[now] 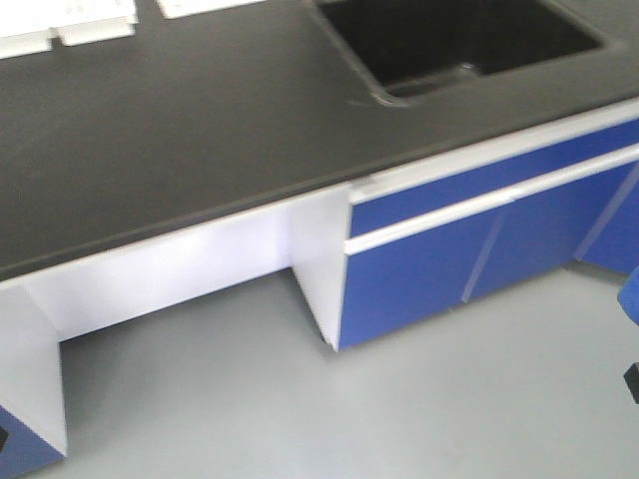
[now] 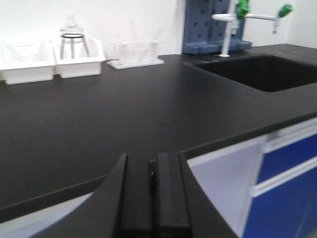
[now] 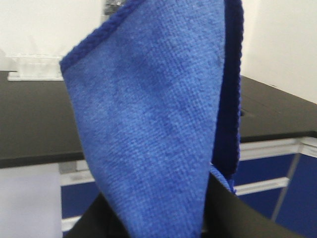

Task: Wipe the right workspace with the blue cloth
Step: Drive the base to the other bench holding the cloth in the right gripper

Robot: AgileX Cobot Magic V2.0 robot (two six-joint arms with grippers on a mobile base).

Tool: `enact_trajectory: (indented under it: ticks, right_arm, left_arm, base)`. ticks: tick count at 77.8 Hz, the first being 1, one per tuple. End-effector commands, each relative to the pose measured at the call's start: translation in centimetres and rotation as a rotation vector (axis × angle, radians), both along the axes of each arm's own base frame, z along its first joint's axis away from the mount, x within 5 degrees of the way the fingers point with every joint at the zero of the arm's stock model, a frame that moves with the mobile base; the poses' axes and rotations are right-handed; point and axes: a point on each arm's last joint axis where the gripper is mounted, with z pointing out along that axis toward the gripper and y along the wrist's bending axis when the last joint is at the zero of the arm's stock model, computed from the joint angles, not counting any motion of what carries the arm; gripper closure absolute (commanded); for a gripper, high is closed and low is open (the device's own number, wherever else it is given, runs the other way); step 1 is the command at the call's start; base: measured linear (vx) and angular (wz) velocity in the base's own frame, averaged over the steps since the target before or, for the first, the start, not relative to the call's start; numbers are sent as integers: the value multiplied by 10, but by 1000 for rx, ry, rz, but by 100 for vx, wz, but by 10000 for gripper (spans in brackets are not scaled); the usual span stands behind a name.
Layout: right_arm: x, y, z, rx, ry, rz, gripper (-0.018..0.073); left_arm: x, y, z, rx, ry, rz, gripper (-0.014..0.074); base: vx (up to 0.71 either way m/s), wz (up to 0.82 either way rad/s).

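Observation:
The blue cloth (image 3: 153, 124) fills most of the right wrist view, standing up in a fuzzy fold. My right gripper (image 3: 159, 224) is shut on its lower end, and only the black finger bases show beside it. A sliver of the cloth (image 1: 630, 295) shows at the right edge of the front view. Behind the cloth runs a black benchtop (image 3: 277, 111); I cannot tell whether it is the right workspace. My left gripper (image 2: 152, 163) is shut and holds nothing. It hovers just off the front edge of the benchtop with the sink (image 2: 99, 124).
White bins (image 2: 54, 62) and a clear tube rack (image 2: 134, 52) line the back of the sink benchtop. The sink (image 2: 262, 72) with a green-handled tap (image 2: 242, 15) is at the right. Below are blue cabinet fronts (image 1: 449, 254), a white kneehole (image 1: 170, 269) and grey floor.

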Motion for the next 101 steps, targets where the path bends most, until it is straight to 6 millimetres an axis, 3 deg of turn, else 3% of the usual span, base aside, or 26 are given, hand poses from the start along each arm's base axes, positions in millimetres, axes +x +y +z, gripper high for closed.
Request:
enact_trajectory:
  ticks: [1, 101]
  right_arm:
    - [1, -1, 18, -3, -112, -8, 559]
    - [1, -1, 18, -3, -112, -8, 559]
  left_arm:
    - [-1, 1, 17, -15, -117, 9, 603]
    - [-1, 1, 17, -15, -117, 9, 603]
  base:
    - [-28, -46]
    - [-23, -62]
